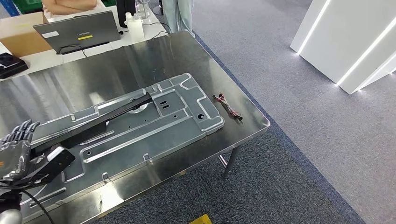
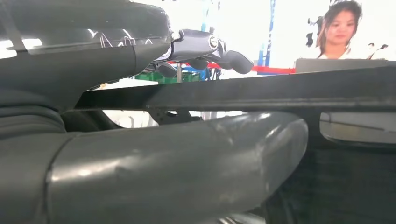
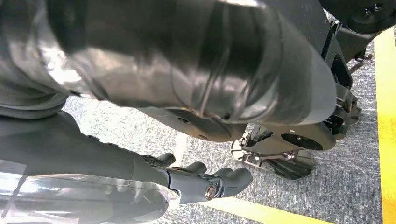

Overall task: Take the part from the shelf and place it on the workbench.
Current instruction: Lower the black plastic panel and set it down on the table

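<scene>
Grey carpet surrounds a stainless workbench (image 1: 140,56), and I take the large stamped metal panel (image 1: 187,100) lying flat on that bench as my landmark. Across the panel, from its near-left end toward its middle, extends the part (image 1: 100,122), a long black bar. I judge it is still held up over the panel by my left hand, not yet laid down. My left hand (image 1: 18,151) is at the bar's near end, at the panel's left corner; the fingers are curled about that end and I read this as holding the part, likely until it settles. In the left wrist view the left hand (image 2: 201,46) has dark fingers above the bar (image 2: 280,91) and the thumb (image 2: 187,158) below it, which agrees with a grip, though actual contact is hard to confirm.

Beyond the panel's far right corner, a small bundle of wires (image 1: 228,106) lies on the bench. Behind the panel, on a white desk, sit a laptop (image 1: 77,30) and a white bottle (image 1: 134,25); a person's arm is cut off at the frame edge there.

My right hand (image 3: 201,179) hangs over the carpet by a yellow floor line (image 3: 386,116), fingers loosely curled, holding nothing I can see. The shelf is not identifiable
</scene>
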